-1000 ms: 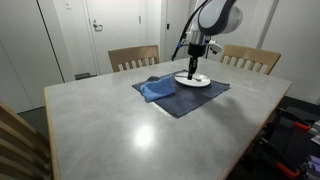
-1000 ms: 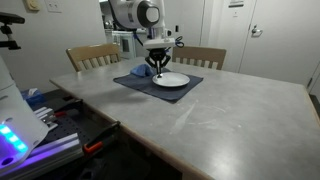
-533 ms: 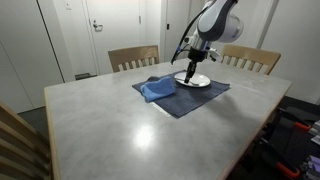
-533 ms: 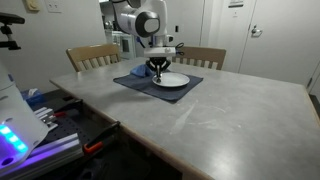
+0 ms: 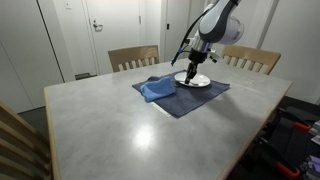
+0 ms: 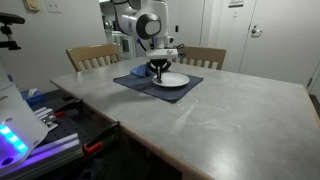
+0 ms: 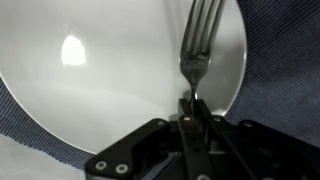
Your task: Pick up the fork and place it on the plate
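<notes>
In the wrist view the silver fork (image 7: 198, 45) is held by its handle in my gripper (image 7: 188, 104), tines pointing away over the right part of the white plate (image 7: 100, 70). The jaws are shut on the handle. The plate lies on the dark blue placemat (image 7: 285, 100). In both exterior views my gripper (image 5: 190, 72) (image 6: 158, 70) hangs low over the plate's (image 5: 203, 82) (image 6: 176, 80) near edge. The fork is too small to make out there.
A folded blue cloth napkin (image 5: 157, 90) lies on the placemat (image 5: 190, 100) beside the plate. Wooden chairs (image 5: 133, 57) (image 5: 250, 58) stand behind the grey table (image 5: 130, 125). Another chair back (image 5: 15, 140) is at the near corner.
My gripper with the fork has shifted slightly sideways over the plate and come a little lower since a second ago. Little differs from half a second ago.
</notes>
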Available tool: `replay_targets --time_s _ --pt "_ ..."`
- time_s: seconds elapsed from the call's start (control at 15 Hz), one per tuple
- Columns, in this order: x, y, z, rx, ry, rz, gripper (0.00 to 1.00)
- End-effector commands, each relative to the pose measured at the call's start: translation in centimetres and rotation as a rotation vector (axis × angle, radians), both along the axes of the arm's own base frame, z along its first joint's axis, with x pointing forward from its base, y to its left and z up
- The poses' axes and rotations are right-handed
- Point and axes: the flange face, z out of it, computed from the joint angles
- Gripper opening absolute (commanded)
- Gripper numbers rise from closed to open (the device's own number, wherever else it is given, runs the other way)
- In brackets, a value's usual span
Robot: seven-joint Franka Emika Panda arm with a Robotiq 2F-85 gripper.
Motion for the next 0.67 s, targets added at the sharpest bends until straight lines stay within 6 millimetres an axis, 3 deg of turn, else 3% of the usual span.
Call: replay_targets --time_s 0.0,0.6 --pt "-0.73 -0.51 -0.75 -0.016 0.007 0.046 0.02" --pt "-0.34 -1.04 -0.97 -0.042 0.016 0.087 0.02"
